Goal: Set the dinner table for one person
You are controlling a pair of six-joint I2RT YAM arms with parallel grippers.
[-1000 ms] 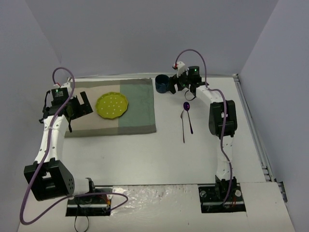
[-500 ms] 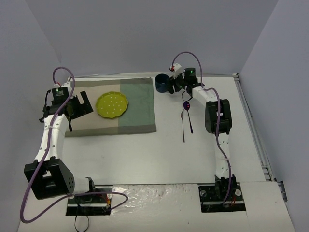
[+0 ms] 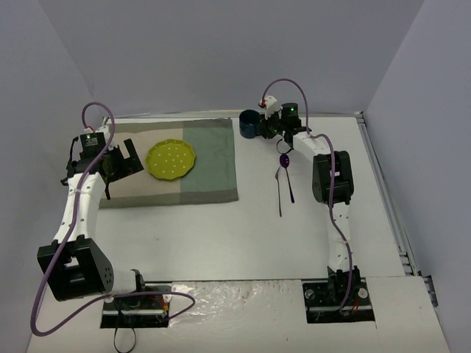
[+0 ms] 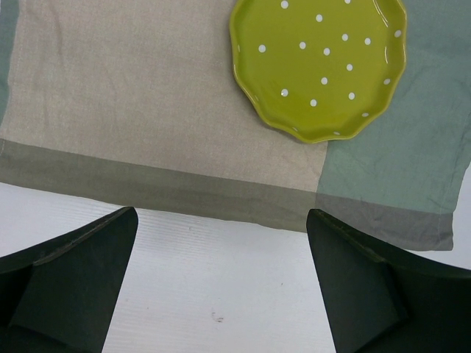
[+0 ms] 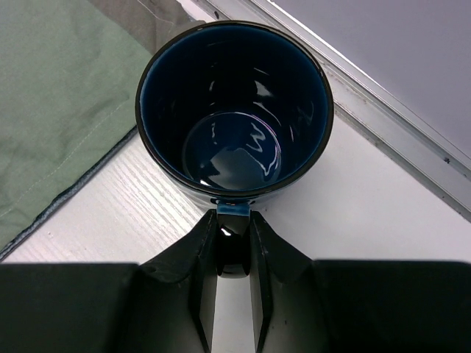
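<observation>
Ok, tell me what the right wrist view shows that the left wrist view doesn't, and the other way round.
Only the right wrist view: the dark blue mug, its handle pinched in the right gripper, and the table's metal rim behind it.
Only the left wrist view: the yellow-green dotted plate lying across the beige and green parts of the placemat, with the left gripper open over the mat's near edge.
Both: the placemat's green part and the white dinner table.
</observation>
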